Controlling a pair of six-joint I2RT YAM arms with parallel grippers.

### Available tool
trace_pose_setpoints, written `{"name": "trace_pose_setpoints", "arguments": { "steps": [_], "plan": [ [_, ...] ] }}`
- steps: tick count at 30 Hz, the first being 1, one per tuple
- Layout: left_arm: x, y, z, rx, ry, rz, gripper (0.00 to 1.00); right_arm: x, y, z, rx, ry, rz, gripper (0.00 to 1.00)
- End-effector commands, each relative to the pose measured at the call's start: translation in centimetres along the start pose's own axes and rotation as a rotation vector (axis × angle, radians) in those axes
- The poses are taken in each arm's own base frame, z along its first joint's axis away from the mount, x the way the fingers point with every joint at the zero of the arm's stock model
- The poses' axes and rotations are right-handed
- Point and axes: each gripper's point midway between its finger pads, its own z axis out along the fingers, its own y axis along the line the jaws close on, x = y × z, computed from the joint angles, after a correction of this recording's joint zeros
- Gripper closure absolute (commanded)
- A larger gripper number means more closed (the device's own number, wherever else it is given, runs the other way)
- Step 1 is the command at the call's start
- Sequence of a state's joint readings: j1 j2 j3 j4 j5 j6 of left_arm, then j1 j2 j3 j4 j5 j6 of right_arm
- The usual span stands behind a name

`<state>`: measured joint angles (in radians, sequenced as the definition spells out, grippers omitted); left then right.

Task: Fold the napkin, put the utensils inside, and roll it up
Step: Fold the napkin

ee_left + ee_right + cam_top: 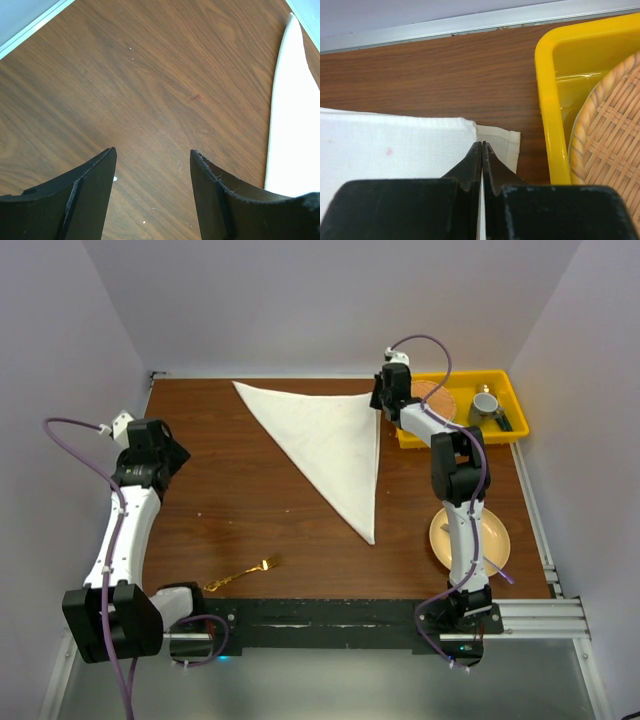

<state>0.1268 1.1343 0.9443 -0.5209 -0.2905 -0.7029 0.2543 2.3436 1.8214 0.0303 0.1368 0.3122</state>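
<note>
The napkin [330, 440] lies folded into an off-white triangle on the brown table, its long point toward the near edge. My right gripper [385, 400] sits at its far right corner, beside the yellow bin. In the right wrist view that gripper [481, 145] is shut, with the upper layer of the napkin [395, 145] drawn into the tips and the lower layer's corner lying flat beyond. The gold fork [243, 575] lies near the front edge. My left gripper [175, 455] hovers open over bare wood, left of the napkin [295, 125]; nothing is between its jaws [152, 155].
A yellow bin [505, 380] at the back right holds a wicker plate [435, 395] and a cup [485, 405]; its wall [547, 100] is close to my right fingers. A beige plate [495, 540] lies under the right arm. White walls enclose the table.
</note>
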Motion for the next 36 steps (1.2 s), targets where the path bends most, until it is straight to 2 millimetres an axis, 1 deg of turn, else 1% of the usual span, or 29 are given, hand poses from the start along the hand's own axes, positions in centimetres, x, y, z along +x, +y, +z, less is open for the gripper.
{"name": "trace_pose_setpoints", "arguments": {
  "steps": [1, 5, 6, 7, 8, 9, 10, 11, 12, 13, 14, 15, 16, 17, 18, 19, 20, 21, 22, 23, 24, 26, 28, 30, 32, 33, 34, 35, 36],
  "plan": [
    [-0.5, -1.3, 0.2, 0.050, -0.023, 0.012, 0.34, -2.0, -1.0, -0.1, 0.057, -0.060, -0.015, 1.00],
    [-0.3, -2.3, 0.2, 0.096, -0.014, 0.040, 0.34, -1.8, -1.3, -0.1, 0.070, -0.054, -0.021, 1.00],
    [0.0, -3.0, 0.0, 0.141, 0.006, 0.053, 0.34, -1.4, -1.5, 0.0, 0.081, -0.041, -0.027, 1.00],
    [-0.1, -3.7, 0.0, 0.181, -0.003, 0.074, 0.34, -2.1, -1.3, -0.1, 0.086, -0.048, -0.040, 0.94],
    [-0.1, -4.2, -0.2, 0.216, -0.006, 0.076, 0.34, -1.4, -1.8, -0.1, 0.107, -0.009, -0.058, 0.80],
    [0.3, -5.2, -0.5, 0.279, 0.013, 0.081, 0.34, -1.2, -1.6, -0.2, 0.113, 0.008, -0.072, 0.71],
    [0.3, -6.1, -0.4, 0.337, -0.009, 0.080, 0.34, -2.4, -1.1, -0.5, 0.110, -0.004, -0.099, 0.62],
    [0.4, -6.7, -0.6, 0.379, -0.015, 0.071, 0.34, -1.6, -1.1, -1.1, 0.130, 0.046, -0.132, 0.50],
    [0.2, -8.3, -0.9, 0.459, -0.019, 0.061, 0.35, -1.9, -0.7, -1.7, 0.162, 0.049, -0.161, 0.47],
    [0.4, -9.0, -0.8, 0.495, -0.008, 0.051, 0.36, -3.3, 0.0, -2.8, 0.165, 0.036, -0.185, 0.44],
    [1.3, -10.1, -0.4, 0.531, 0.016, 0.060, 0.39, -3.0, 0.2, -3.7, 0.182, 0.067, -0.211, 0.39],
    [0.7, -11.8, -0.6, 0.600, -0.011, 0.058, 0.41, -2.9, 1.1, -4.7, 0.194, 0.071, -0.228, 0.38],
    [0.5, -13.2, -0.8, 0.651, -0.025, 0.058, 0.43, -3.8, 2.0, -6.2, 0.182, 0.062, -0.231, 0.37],
    [1.8, -14.8, -0.4, 0.694, 0.011, 0.076, 0.46, -3.4, 3.6, -7.3, 0.158, 0.066, -0.249, 0.35],
    [1.5, -16.2, -0.4, 0.737, -0.006, 0.079, 0.48, -1.9, 4.6, -7.9, 0.120, 0.098, -0.261, 0.34],
    [0.9, -17.4, -0.2, 0.760, -0.011, 0.073, 0.53, -2.0, 6.4, -9.0, 0.055, 0.099, -0.256, 0.34],
    [2.9, -18.7, 1.0, 0.767, 0.046, 0.096, 0.58, -0.9, 8.0, -9.5, -0.013, 0.129, -0.252, 0.35],
    [3.3, -19.6, 1.7, 0.771, 0.062, 0.101, 0.61, 1.4, 10.1, -10.1, -0.088, 0.180, -0.236, 0.35],
    [3.6, -21.0, 3.1, 0.775, 0.086, 0.109, 0.62, 2.7, 11.7, -10.8, -0.154, 0.214, -0.224, 0.37],
    [4.4, -22.1, 3.4, 0.796, 0.112, 0.118, 0.66, 3.7, 13.9, -11.8, -0.212, 0.217, -0.225, 0.38],
    [4.6, -22.9, 4.1, 0.798, 0.121, 0.119, 0.68, 5.8, 14.3, -12.2, -0.233, 0.256, -0.220, 0.39],
    [5.7, -25.0, 6.2, 0.798, 0.155, 0.118, 0.76, 7.8, 16.2, -13.0, -0.276, 0.274, -0.217, 0.43],
    [6.6, -26.9, 7.9, 0.810, 0.206, 0.088, 0.80, 9.7, 16.7, -13.4, -0.288, 0.307, -0.220, 0.45],
    [7.0, -28.8, 8.0, 0.859, 0.215, 0.076, 0.83, 11.4, 17.3, -13.8, -0.307, 0.336, -0.231, 0.54],
    [7.8, -30.2, 9.7, 0.844, 0.198, 0.096, 0.87, 12.7, 18.0, -14.5, -0.327, 0.355, -0.245, 0.61],
    [7.2, -31.3, 10.0, 0.845, 0.181, 0.105, 0.89, 13.4, 17.7, -14.8, -0.320, 0.363, -0.256, 0.62],
    [8.9, -31.2, 11.8, 0.817, 0.215, 0.111, 0.92, 13.6, 17.5, -15.0, -0.308, 0.364, -0.264, 0.63],
    [9.5, -31.3, 12.6, 0.802, 0.232, 0.115, 0.93, 13.9, 17.5, -15.3, -0.300, 0.364, -0.272, 0.64],
    [9.1, -32.0, 13.0, 0.805, 0.221, 0.108, 0.94, 14.3, 17.2, -15.9, -0.300, 0.373, -0.269, 0.64]
  ]
}}
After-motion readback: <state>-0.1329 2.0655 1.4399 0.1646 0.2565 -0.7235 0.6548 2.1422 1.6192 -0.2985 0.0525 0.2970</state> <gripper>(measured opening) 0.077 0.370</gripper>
